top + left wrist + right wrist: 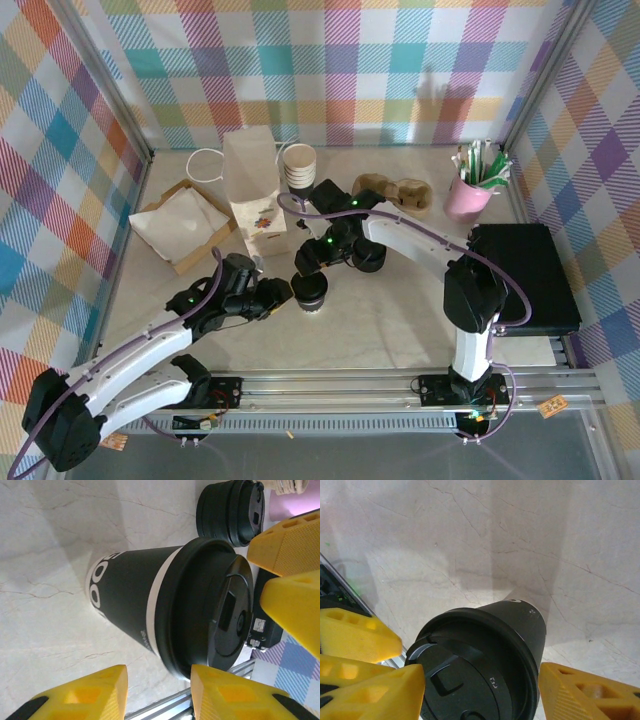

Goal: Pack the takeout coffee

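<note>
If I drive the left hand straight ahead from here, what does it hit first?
The lidded coffee cup: it stands directly ahead of the left hand, its lid seemingly beyond the open fingers. The right hand straddles the same lid. Depth is unclear, so contact could be immediate.

A: Where did the takeout coffee [309, 290] stand?
B: Upright on the table [400, 315], left gripper [159, 675] just left of it, right gripper [481, 672] above it, paper bag [250, 185] behind
A: And the lid stack [368, 258]?
B: It sat just right of it

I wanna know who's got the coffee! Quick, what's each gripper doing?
Left gripper: open, beside the coffee cup.
Right gripper: open, straddling its lid.
</note>
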### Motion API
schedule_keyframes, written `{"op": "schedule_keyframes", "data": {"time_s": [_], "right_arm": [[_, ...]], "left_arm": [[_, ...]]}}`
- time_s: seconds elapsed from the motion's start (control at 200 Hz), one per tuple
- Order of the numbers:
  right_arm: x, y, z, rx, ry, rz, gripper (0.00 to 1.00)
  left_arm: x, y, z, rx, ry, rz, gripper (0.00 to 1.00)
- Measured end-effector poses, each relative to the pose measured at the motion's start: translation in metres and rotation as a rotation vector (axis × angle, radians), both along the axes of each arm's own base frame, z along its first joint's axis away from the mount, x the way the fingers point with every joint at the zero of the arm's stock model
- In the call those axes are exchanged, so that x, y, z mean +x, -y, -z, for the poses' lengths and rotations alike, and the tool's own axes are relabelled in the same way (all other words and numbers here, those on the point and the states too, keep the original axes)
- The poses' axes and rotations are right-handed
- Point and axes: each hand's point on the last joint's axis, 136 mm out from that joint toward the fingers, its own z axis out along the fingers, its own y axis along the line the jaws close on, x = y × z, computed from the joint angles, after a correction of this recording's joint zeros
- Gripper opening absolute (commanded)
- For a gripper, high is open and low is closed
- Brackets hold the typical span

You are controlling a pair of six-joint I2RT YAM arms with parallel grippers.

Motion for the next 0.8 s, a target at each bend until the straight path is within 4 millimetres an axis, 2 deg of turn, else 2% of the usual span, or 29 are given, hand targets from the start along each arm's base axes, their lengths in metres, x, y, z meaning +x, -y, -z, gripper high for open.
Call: {"op": "schedule_keyframes", "data": {"time_s": [0.1,0.39,0.8], "right_arm": [[-0.002,-0.001,0.003,0.003,-0.021,0.018,0.61],[-0.002,0.002,0.006,0.027,-0.056,0.075,0.61],[-0.024,0.018,0.011,0.003,-0.127,0.116,0.61]], "left_arm": [[0.003,0.005,0.002,-0.013,-0.011,0.003,0.32],[0.005,0.010,0.005,-0.016,-0.014,0.016,0.27],[0.007,0.003,0.010,0.035,-0.011,0.003,0.28]]}}
